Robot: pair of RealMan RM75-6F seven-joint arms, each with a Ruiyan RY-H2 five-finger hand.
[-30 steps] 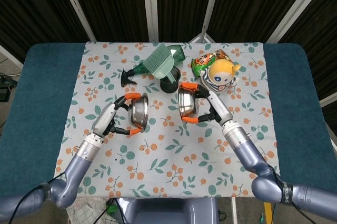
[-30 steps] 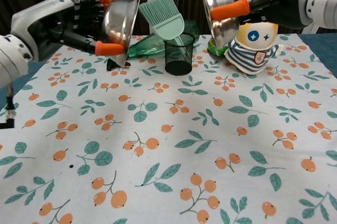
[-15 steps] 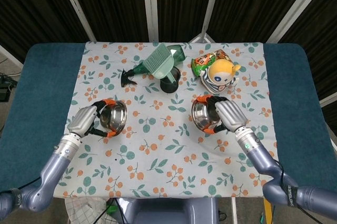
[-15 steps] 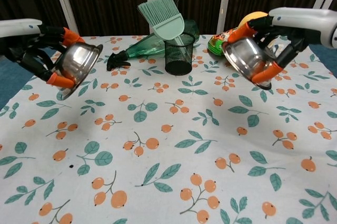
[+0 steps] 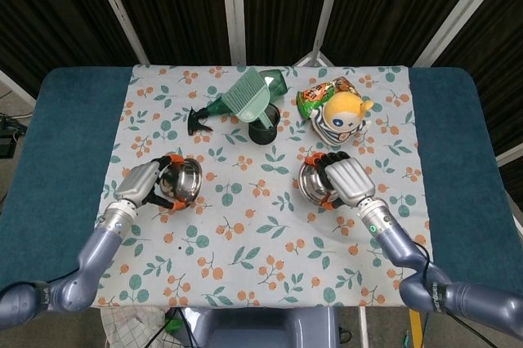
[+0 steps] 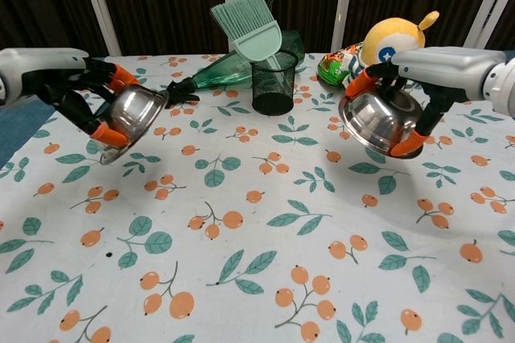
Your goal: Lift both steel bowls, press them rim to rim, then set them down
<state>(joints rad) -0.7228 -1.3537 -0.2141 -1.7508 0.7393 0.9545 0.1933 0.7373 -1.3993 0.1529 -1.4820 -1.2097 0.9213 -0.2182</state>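
Two shiny round steel bowls held apart above the floral tablecloth, one in each hand.

Left hand with orange-tipped fingers wrapped round the left steel bowl, tilted with its mouth turned down and toward the middle, over the cloth's left side. Right hand clasping the right steel bowl by its rim from above, mouth roughly downward, over the cloth's right side, in front of the yellow-headed plush toy in a striped shirt. Well apart, both bowls, rims not touching; contact with the cloth not clear. Behind and between them, black mesh pen cup holding a pale green brush, a dark green spray bottle lying beside it, a colourful snack packet behind the toy.
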